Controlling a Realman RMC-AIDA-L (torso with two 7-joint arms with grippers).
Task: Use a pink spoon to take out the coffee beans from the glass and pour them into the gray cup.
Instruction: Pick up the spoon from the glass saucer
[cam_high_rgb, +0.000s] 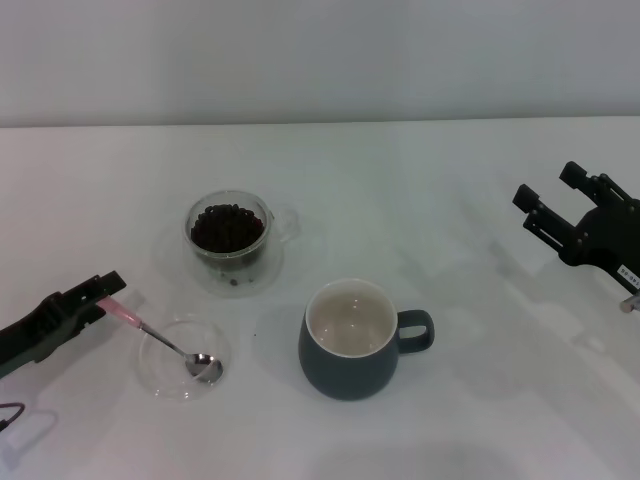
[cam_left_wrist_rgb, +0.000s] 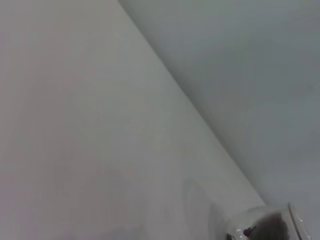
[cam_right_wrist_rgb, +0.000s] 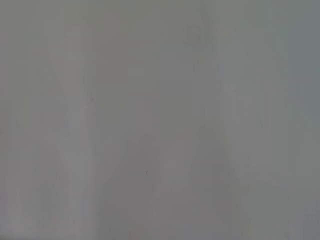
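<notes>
head view gives me the whole desk (cam_high_rgb: 480, 200); the wrist views give almost nothing. my left wrist cam shows only bare white desk surface running to the back wall and a sliver of the glass (cam_left_wrist_rgb: 265, 225) w/ dark beans in it at the frame's corner, none of my own fingers. my right wrist cam is just blank pale surface, no objects at all. from the head: my left gripper (cam_high_rgb: 108, 290) comes in low from the desk's left edge, forearm lying nearly flat and angled toward the middle, tips pinching the pale pink handle end of the pink spoon (cam_high_rgb: 160, 338). spoon slants down from my tips twd the front edge, its metal bowl resting inside the flat clear dish (cam_high_rgb: 160, 380) in the front-left part of the desk; bowl looks w/o beans. the glass (cam_high_rgb: 228, 235) sits on its clear saucer (cam_high_rgb: 262, 278) behind that dish, left of centre, upright, the coffee beans (cam_high_rgb: 226, 225) heaped in it, a couple loose ones on the saucer. the gray cup (cam_high_rgb: 350, 345) stands upright near the desk's centre-front, handle pointing to the right edge, cream inside showing. cup & glass apart, not touching. my right gripper (cam_high_rgb: 555, 200) hangs over the right edge of the desk, well apart from everything, wrist raised, fingers spread w/ nothing between them.
</notes>
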